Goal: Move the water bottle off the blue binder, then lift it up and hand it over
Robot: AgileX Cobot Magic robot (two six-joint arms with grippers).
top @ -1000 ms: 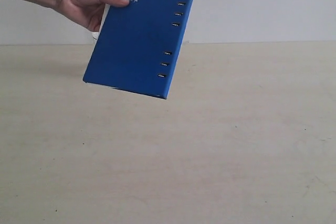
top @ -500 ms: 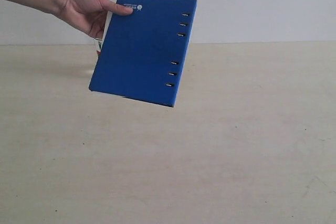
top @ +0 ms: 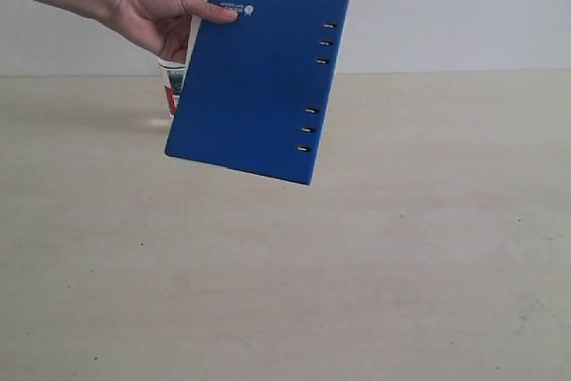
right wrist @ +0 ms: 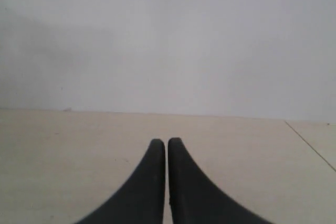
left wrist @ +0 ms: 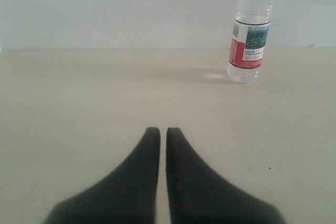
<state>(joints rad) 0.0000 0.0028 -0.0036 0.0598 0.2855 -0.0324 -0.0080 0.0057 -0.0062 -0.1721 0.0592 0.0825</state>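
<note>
left gripper (left wrist: 163, 130): jaws closed, empty
right gripper (right wrist: 166, 142): closed, empty
water bottle (left wrist: 251, 35): upright, well ahead of left gripper, the nearer arm
blue binder (top: 259, 86): aloft in hand (top: 156, 15)

A wide, pale beige, matte table top (top: 384, 283) is running back to a plain white wall (top: 446, 6); its surface is showing a few tiny dark specks and faint scuffs; near the far edge a small clear plastic water bottle with a red-and-white label (left wrist: 251, 40) is standing upright directly on it; a soft shadow and a bright glint are lying on the surface just beside the bottle's base; in the exterior view only a narrow strip of the label is showing.
</note>
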